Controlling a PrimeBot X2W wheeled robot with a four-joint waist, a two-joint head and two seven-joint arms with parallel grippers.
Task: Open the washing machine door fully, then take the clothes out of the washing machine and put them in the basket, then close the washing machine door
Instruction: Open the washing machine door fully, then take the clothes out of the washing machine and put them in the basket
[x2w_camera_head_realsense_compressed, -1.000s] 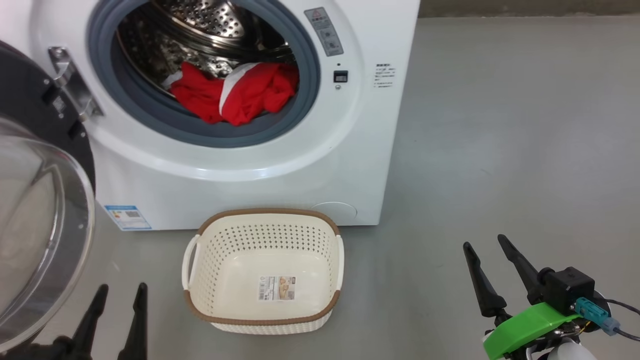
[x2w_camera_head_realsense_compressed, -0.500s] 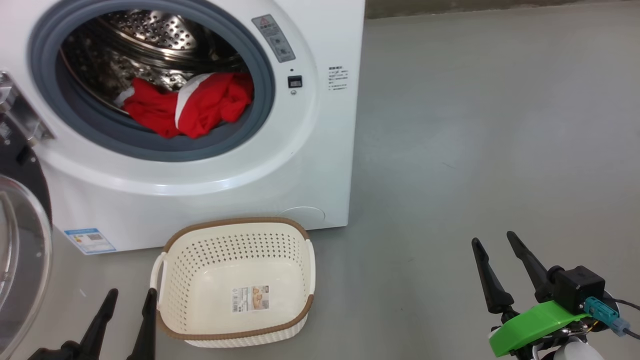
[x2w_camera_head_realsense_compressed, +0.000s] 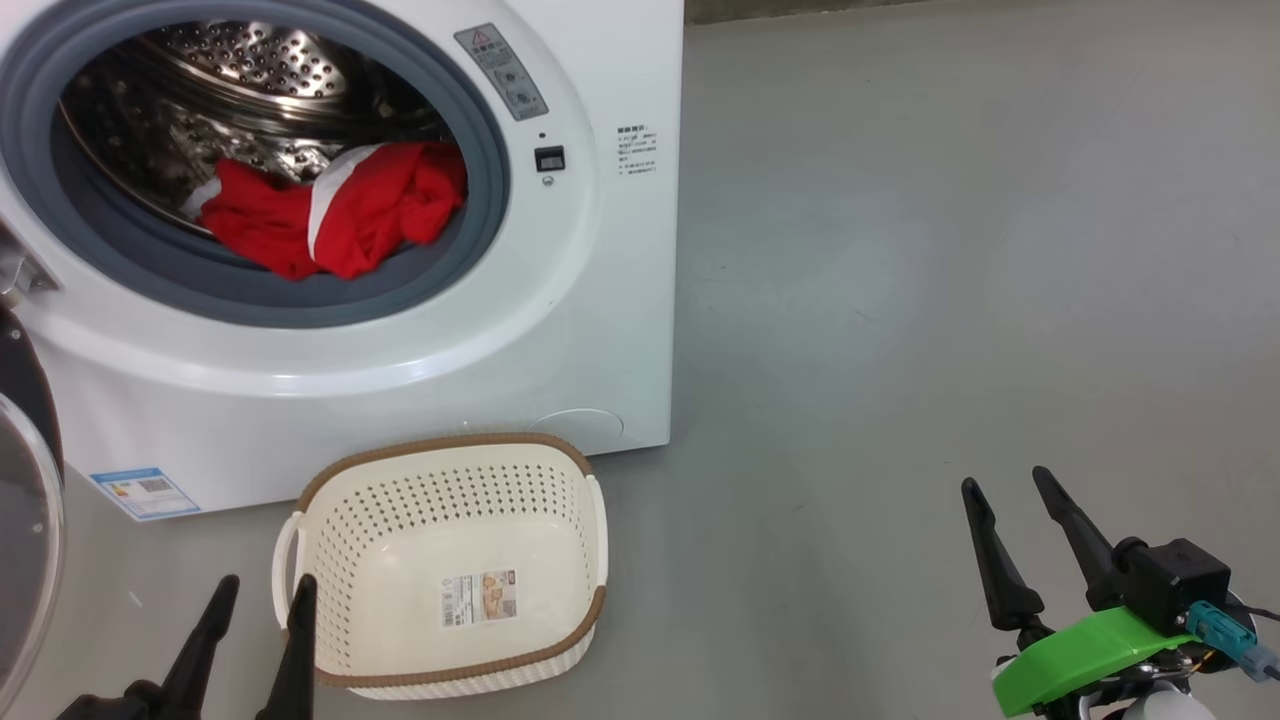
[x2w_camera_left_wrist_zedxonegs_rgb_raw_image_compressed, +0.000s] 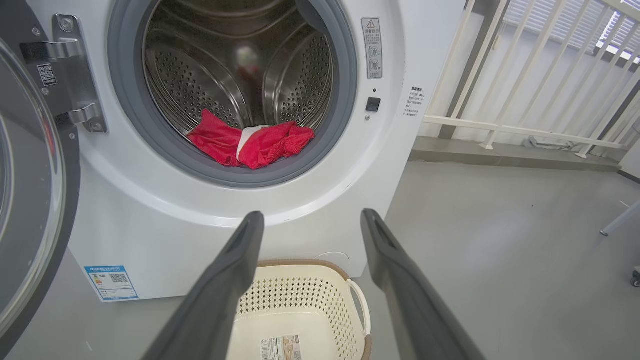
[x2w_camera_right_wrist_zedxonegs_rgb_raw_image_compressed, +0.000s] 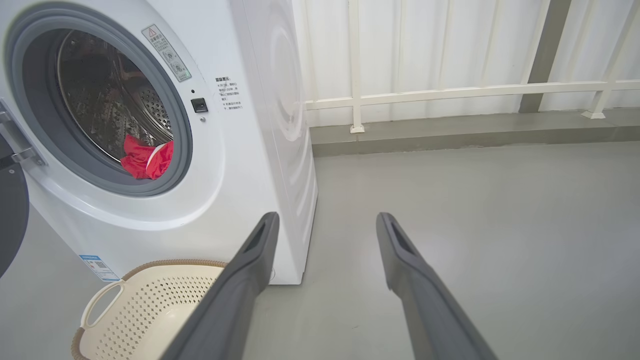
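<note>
The clothes (x2w_camera_head_realsense_compressed: 330, 220) lie bunched low in the mouth of the washing machine (x2w_camera_head_realsense_compressed: 560, 330), spilling onto its grey gasket (x2w_camera_head_realsense_compressed: 300, 300). They look light, soft and floppy, apt to drape and trail. The raised fold atop the heap seems the best place to pinch. The washing machine door (x2w_camera_left_wrist_zedxonegs_rgb_raw_image_compressed: 30, 165) stands swung open on the machine's hinge side. The basket (x2w_camera_head_realsense_compressed: 430, 445) sits on the floor (x2w_camera_head_realsense_compressed: 900, 250) just before the machine. The left gripper (x2w_camera_head_realsense_compressed: 268, 582), out in front of the machine, and the right gripper (x2w_camera_head_realsense_compressed: 1004, 480), well off past its latch side, both have fingers apart, holding nothing.

Grey floor (x2w_camera_head_realsense_compressed: 900, 300), smooth and even. Washing machine (x2w_camera_head_realsense_compressed: 560, 330) stands on it at upper left of the head view. Basket (x2w_camera_head_realsense_compressed: 430, 500) sits at lower left-centre, just in front of the machine.
</note>
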